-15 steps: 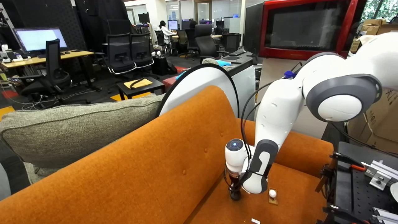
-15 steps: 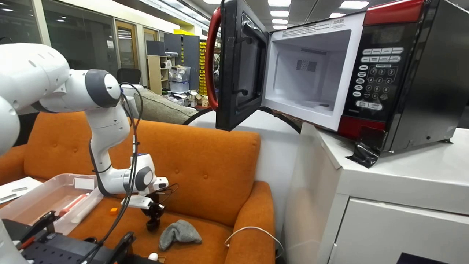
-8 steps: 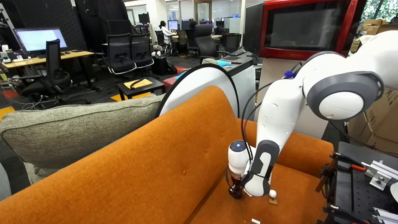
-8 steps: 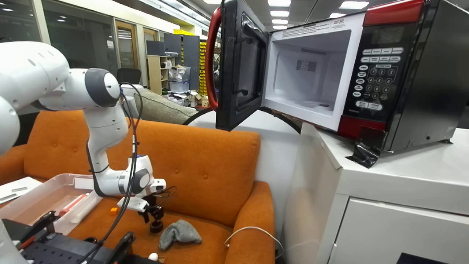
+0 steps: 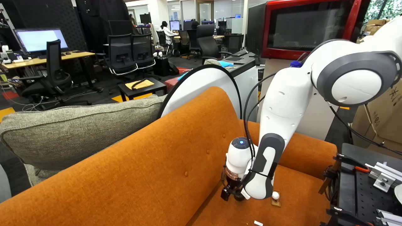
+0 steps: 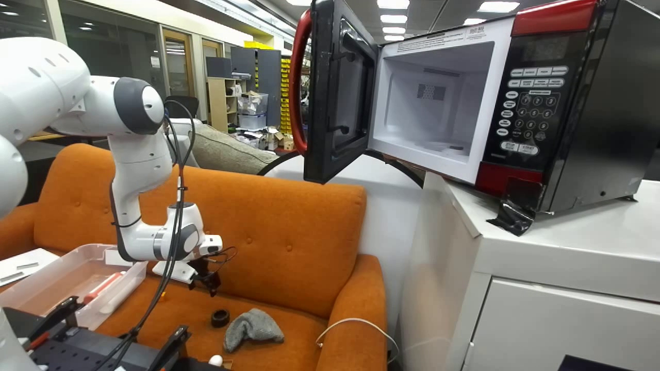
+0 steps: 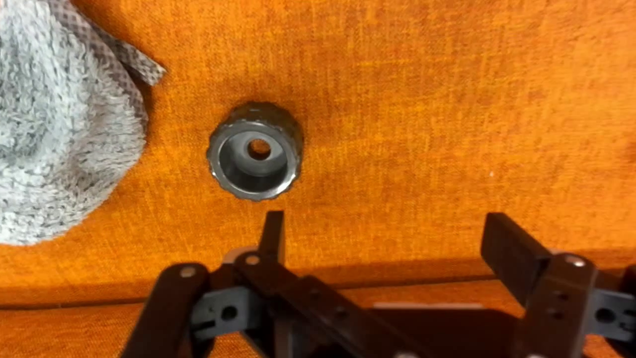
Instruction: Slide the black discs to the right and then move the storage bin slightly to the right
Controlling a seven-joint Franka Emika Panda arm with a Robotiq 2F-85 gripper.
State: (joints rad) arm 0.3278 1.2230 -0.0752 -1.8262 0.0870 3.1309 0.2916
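One black disc [image 7: 251, 171], ring-shaped with a ridged rim and a central hole, rests on the orange sofa seat. It [image 6: 220, 318] also shows in both exterior views, on the seat below the gripper, and partly covered by the gripper [image 5: 239, 197] in one of them. My gripper [image 7: 385, 213] stands open above the seat, its fingers wide apart with nothing between them. In the wrist view the disc lies just beyond the left fingertip, not touching it. The storage bin [image 6: 85, 260], clear plastic with a few items inside, is at the left in an exterior view.
A grey cloth [image 6: 252, 330] lies beside the disc. A small orange block [image 6: 163, 296] is near the bin. A white ball [image 5: 275, 195] sits on a wooden base on the seat. The sofa backrest [image 6: 289, 221] rises behind, and a black table with clamps [image 5: 367, 188] stands in front.
A second ago the gripper was down at the disc. Its jaws have opened, letting the disc go, and it has risen away while the disc stays on the seat.
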